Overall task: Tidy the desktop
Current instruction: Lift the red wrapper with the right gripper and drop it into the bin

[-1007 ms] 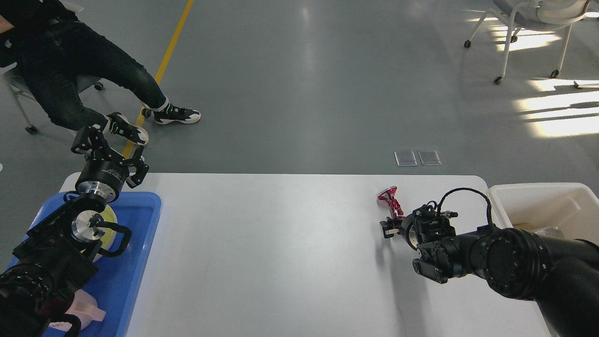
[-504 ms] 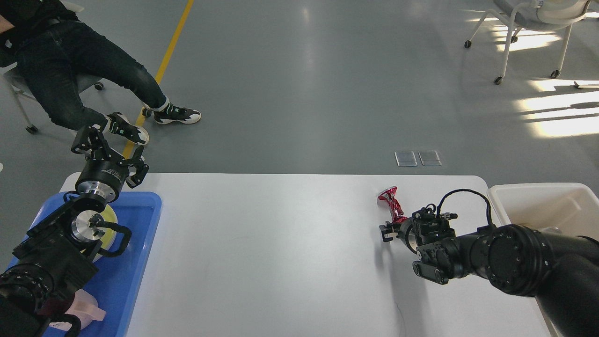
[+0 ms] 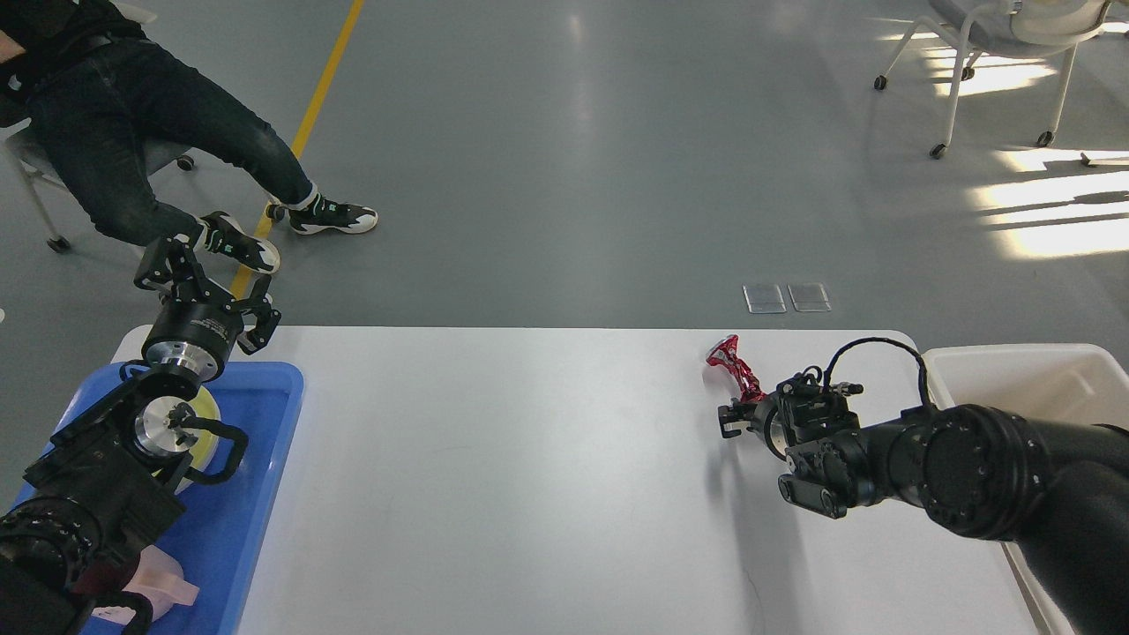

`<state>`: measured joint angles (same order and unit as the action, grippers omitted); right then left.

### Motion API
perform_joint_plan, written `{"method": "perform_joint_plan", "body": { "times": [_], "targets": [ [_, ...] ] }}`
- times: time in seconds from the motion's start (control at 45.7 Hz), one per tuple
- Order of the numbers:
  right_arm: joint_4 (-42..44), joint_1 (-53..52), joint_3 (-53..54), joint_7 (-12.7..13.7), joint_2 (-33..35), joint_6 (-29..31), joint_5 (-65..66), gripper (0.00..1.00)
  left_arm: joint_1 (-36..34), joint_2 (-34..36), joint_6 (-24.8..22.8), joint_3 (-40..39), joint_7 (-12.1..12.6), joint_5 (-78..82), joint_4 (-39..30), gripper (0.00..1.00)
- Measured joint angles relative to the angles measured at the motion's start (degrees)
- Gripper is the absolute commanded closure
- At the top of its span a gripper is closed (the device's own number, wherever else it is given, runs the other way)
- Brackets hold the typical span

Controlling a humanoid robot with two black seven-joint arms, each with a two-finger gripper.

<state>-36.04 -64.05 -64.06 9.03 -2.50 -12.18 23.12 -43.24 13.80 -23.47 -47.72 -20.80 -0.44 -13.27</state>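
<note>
Head view, right gripper (image 3: 739, 407) clamped a red crumpled wrapper (image 3: 734, 366) over the desktop (image 3: 529, 459) at three o'clock, left gripper (image 3: 205, 284) spread open at nine o'clock.

A large white surface (image 3: 529, 476) with rounded far corners is seen, smooth and matte, stretching across most of the view. At its left end a blue plastic tray (image 3: 265, 459) is laid, its far right corner rounded and its long side running toward the near edge. Inside the tray a pale yellow item (image 3: 208, 414) and, nearer, a pinkish white item (image 3: 163, 586) are partly hidden by the arm above them. Just beyond the right end a white plastic bin (image 3: 1014, 370) is placed; whether it stands on the surface or beside it cannot be told. The broad middle is shown bare and faintly marked.
</note>
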Motion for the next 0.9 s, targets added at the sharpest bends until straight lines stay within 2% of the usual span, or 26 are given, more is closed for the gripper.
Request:
{"method": "perform_joint_plan", "body": {
  "times": [0.263, 0.635, 0.766, 0.898],
  "targets": [
    [-14.3, -14.9, 2.3, 0.0, 8.4, -0.2, 0.1, 0.66, 0.0, 0.0, 0.0, 0.0, 0.0, 0.0, 0.0, 0.01],
    [-35.7, -41.3, 5.1, -0.3, 23.9, 1.1, -0.1, 0.62, 0.0, 0.0, 0.0, 0.0, 0.0, 0.0, 0.0, 0.01],
    [-39.7, -47.0, 5.0, -0.3, 27.7, 2.0, -0.1, 0.62, 0.0, 0.0, 0.0, 0.0, 0.0, 0.0, 0.0, 0.01],
    [-39.4, -47.0, 4.1, -0.3, 29.5, 2.2, -0.1, 0.62, 0.0, 0.0, 0.0, 0.0, 0.0, 0.0, 0.0, 0.01]
  ]
}}
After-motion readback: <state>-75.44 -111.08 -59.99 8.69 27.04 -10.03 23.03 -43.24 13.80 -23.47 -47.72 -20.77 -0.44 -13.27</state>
